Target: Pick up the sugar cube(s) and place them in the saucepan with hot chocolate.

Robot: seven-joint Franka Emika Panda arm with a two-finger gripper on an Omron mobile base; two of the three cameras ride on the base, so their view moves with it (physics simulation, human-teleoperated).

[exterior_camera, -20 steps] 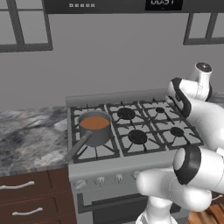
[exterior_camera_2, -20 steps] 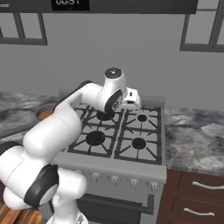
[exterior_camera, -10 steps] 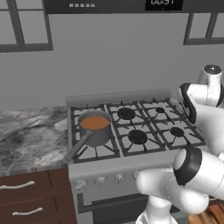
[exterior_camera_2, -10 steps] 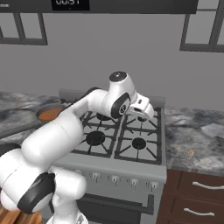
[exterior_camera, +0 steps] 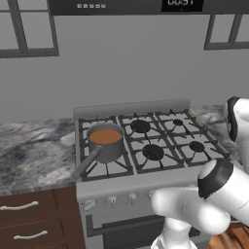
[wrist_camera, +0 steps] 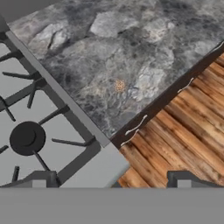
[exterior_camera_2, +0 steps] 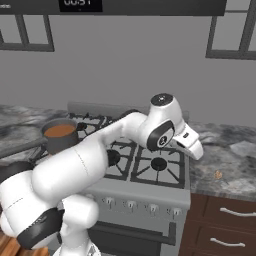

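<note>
Small round grey metal saucepan with orange-brown liquid on front-left burner of grey gas stove, left of centre in left base view; long dark handle pointing toward lower left. Small tan sugar cube on grey marbled stone countertop, centre of hand view; also lower right in right base view. Fingers spread fully wide at bottom edge of hand view, holding nothing, above stove corner.
</note>
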